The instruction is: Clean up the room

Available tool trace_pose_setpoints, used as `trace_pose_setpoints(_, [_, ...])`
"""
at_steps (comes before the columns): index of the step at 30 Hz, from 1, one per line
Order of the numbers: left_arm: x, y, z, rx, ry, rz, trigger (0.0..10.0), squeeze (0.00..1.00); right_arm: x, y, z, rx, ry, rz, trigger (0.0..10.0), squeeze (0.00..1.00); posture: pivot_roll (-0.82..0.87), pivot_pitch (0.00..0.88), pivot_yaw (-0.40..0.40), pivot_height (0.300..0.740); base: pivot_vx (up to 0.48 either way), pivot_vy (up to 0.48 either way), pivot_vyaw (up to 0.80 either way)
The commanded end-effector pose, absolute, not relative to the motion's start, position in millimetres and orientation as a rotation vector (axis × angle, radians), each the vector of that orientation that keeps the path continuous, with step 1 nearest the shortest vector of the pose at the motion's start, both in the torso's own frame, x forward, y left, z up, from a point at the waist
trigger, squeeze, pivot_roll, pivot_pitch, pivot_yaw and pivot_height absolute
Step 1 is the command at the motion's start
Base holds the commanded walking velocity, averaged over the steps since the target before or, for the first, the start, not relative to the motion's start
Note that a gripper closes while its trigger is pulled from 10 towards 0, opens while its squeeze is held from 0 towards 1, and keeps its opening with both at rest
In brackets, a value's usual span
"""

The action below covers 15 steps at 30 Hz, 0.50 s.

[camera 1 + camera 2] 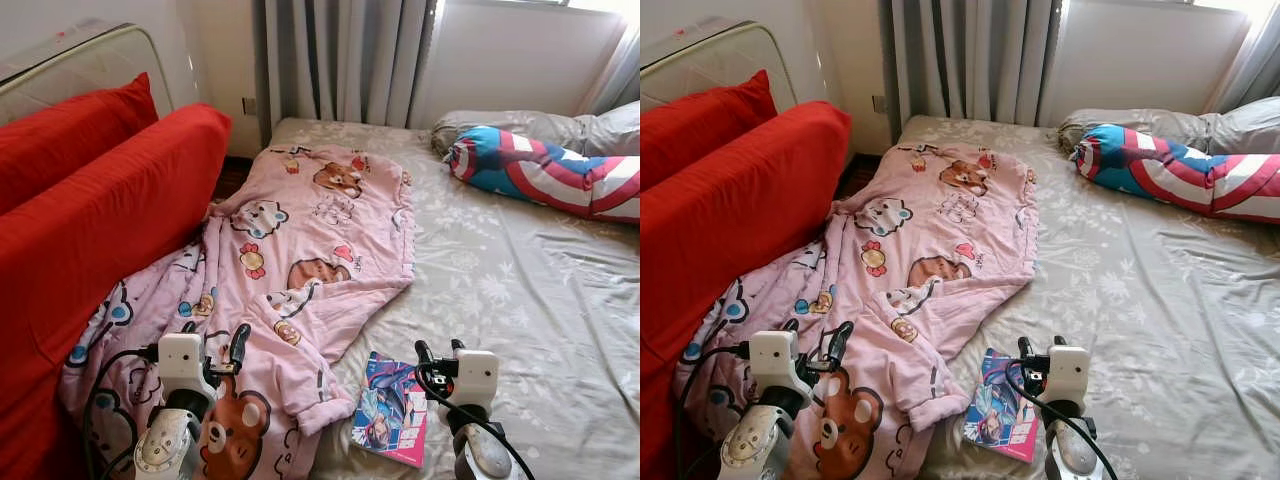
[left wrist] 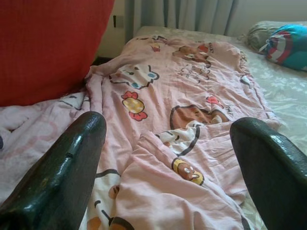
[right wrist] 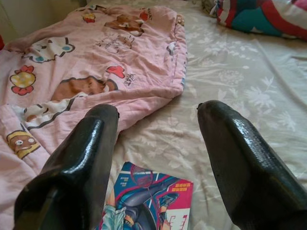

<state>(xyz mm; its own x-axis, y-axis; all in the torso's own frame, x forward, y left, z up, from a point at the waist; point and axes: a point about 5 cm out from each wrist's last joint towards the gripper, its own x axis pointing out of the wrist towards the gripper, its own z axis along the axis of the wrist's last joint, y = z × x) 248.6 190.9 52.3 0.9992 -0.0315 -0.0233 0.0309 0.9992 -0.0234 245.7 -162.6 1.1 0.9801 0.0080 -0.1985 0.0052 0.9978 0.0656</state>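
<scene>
A pink cartoon-print blanket lies rumpled across the left half of the bed, its lower part spilling toward the lower left of the frame against a red cushion. A colourful magazine rests flat on the grey sheet near the bottom centre, just beside the blanket's folded hem. A striped star-patterned bolster sits at the upper right, well apart from both.

The left tool hovers over the blanket's lower part, released, fingers spread with nothing between them. The right tool hangs just right of the magazine, likewise released and holding nothing.

Tidying here probably starts with the magazine or the blanket. The magazine lies flat on soft bedding, so a pinch from above may press it into the mattress or crease the cover rather than lift it; a finger could also snag the sheet. If the left tool takes the blanket in one spot, the heavy drape may slide off the bed edge, dragging the magazine along.
</scene>
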Motion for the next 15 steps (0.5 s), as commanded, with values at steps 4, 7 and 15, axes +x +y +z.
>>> trace_pose_setpoints(4, [248.5,188.4,54.5,-0.016,0.029,-0.035,10.0,0.0,245.1,-161.2,-2.6,0.071,0.223,0.01,10.0,0.0,-0.03,0.06,-0.05,0.666,0.0,0.0,0.0])
trace_pose_setpoints(7, [248.7,187.6,54.1,-0.015,0.035,-0.034,10.0,0.0,244.5,-161.3,-2.4,0.078,0.212,0.012,10.0,0.0,-0.03,0.06,-0.05,0.657,0.0,0.0,0.0])
trace_pose_setpoints(15, [250.7,184.9,55.4,-0.021,0.033,-0.035,10.0,0.0,244.1,-160.3,-2.3,0.086,0.205,0.015,10.0,0.0,-0.03,0.06,-0.052,0.657,0.0,0.0,0.0])
